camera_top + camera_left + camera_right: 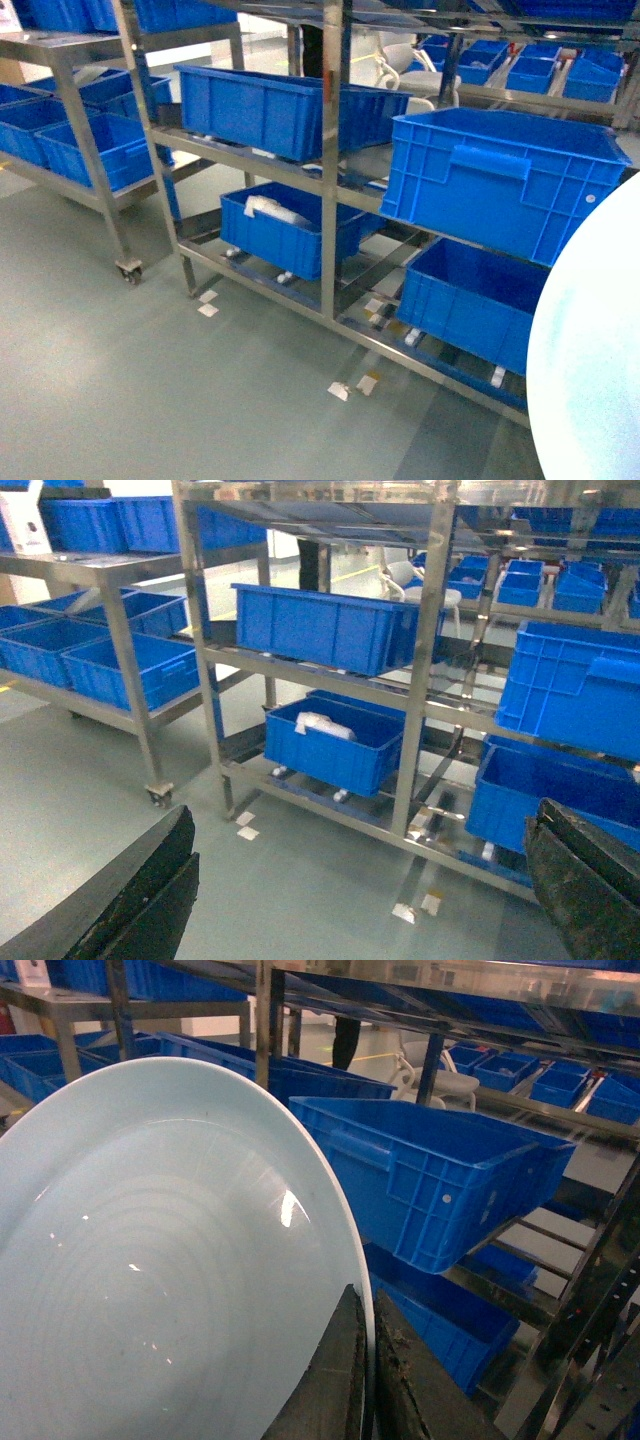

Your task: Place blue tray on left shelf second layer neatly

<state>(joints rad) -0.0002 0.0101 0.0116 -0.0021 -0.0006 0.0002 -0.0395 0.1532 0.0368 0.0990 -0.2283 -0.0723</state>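
Observation:
The blue tray [150, 1260] is a pale blue round dish held nearly on edge, filling the left of the right wrist view. It also shows as a pale disc at the lower right of the head view [590, 350]. My right gripper [365, 1310] is shut on the tray's rim, one dark finger on each side. My left gripper [360, 910] is open over the floor with nothing between its fingers [130, 900]. The steel rack's left bay stands ahead, and its second layer [240, 152] carries a long blue crate [280, 105]. Neither gripper shows in the head view.
A large blue crate [500, 180] sits tilted on the rack's right bay, close to the tray. Lower crates [290, 230] [470, 300] rest on the bottom tier. A second wheeled rack [90, 140] with crates stands at left. Tape marks [350, 388] dot the grey floor.

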